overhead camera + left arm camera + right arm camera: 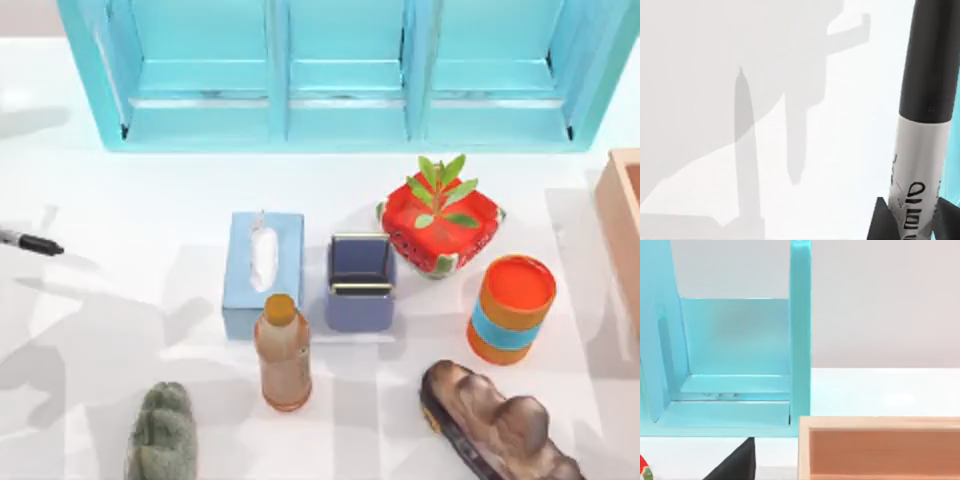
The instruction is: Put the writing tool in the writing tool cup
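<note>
The writing tool [30,242] is a thin black marker with a white-grey label band, and it juts in at the far left edge of the top view, over the table. In the left wrist view my left gripper [911,226] is shut on the marker's [925,100] labelled barrel, with a dark fingertip [879,222] on each side. The writing tool cup [512,308] is a dark blue square holder with gold rims, standing upright in the middle of the table, far from the marker. In the right wrist view a dark part of my right gripper [735,466] shows, near the table's far right.
A turquoise shelf unit [340,75] runs along the back. In the middle stand a blue tissue box [263,270], an amber bottle [282,352], the writing tool cup [360,283] and a red planter [440,228]. A wooden box [622,225] sits at the right, two rock-like lumps [162,432] in front.
</note>
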{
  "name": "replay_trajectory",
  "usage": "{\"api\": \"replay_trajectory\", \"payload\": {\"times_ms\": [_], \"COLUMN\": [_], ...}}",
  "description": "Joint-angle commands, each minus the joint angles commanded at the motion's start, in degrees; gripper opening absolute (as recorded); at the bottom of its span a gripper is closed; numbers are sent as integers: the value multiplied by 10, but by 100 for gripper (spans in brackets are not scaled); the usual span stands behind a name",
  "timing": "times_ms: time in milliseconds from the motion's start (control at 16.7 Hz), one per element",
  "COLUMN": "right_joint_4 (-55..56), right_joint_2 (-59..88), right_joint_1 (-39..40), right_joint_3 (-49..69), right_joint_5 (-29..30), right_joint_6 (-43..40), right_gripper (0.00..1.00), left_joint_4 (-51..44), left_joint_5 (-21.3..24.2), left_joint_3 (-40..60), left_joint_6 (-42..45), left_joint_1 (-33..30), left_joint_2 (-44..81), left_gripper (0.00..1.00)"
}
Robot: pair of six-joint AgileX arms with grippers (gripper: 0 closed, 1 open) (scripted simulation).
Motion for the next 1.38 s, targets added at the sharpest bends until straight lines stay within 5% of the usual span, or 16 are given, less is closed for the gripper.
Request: {"api": "replay_trajectory", "payload": {"times_ms": [420,960,1140,1380], "right_joint_4": [0,0,0,0], "right_joint_2": [0,0,0,0], "right_joint_1": [0,0,0,0], "right_joint_3": [0,0,0,0], "right_joint_5": [0,0,0,0], "right_joint_6": [0,0,0,0], "right_gripper": [100,100,100,100], "left_joint_4": [-240,-264,-229,-113], "left_joint_5": [28,26,-24,-176], "left_joint_3": [-20,-19,13,106], "left_joint_6": [31,35,48,121], "left_joint_1": [41,44,20,-69], "left_joint_2": [-253,-273,-231,-119], "left_gripper": [0,0,0,0]}}
